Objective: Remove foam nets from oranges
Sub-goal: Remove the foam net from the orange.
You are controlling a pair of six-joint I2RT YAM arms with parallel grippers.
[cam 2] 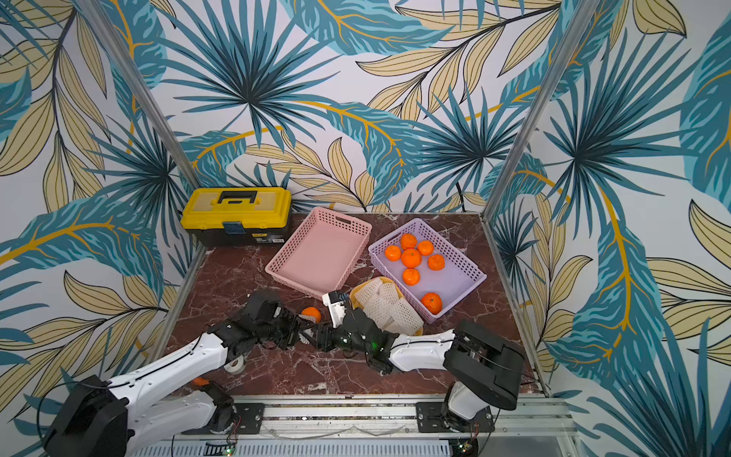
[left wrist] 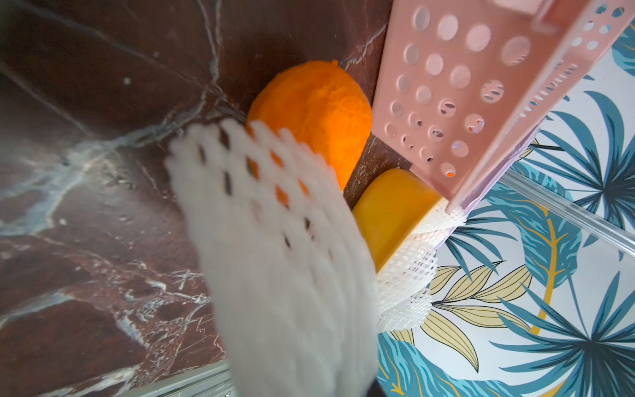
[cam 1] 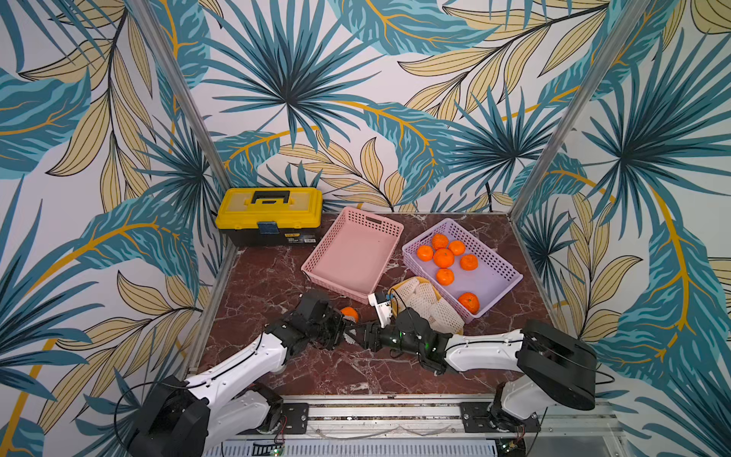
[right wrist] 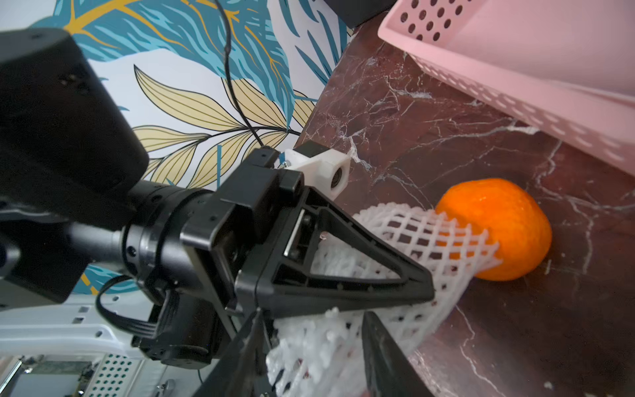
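Observation:
One orange (cam 1: 350, 313) (right wrist: 498, 227) lies on the marble table just in front of the pink basket. A white foam net (right wrist: 405, 233) (left wrist: 275, 257) still covers its near end and stretches back to both grippers, which meet tip to tip. My right gripper (cam 1: 358, 330) (right wrist: 312, 330) has the net's loose end packed between its two fingers. The left gripper (cam 1: 342, 326) faces it; in the right wrist view one of its fingers (right wrist: 378, 271) lies over the net. In the left wrist view the net hides the left jaws.
A purple basket (cam 1: 488, 287) at the back right holds several bare oranges (cam 1: 444, 257). A yellow bowl (cam 1: 419, 280) piled with foam nets (cam 1: 431, 308) stands beside my right wrist. The pink basket (cam 1: 356, 257) is behind the orange, a yellow toolbox (cam 1: 269, 213) at the back left, and a tape roll (cam 2: 236, 366) under the left arm.

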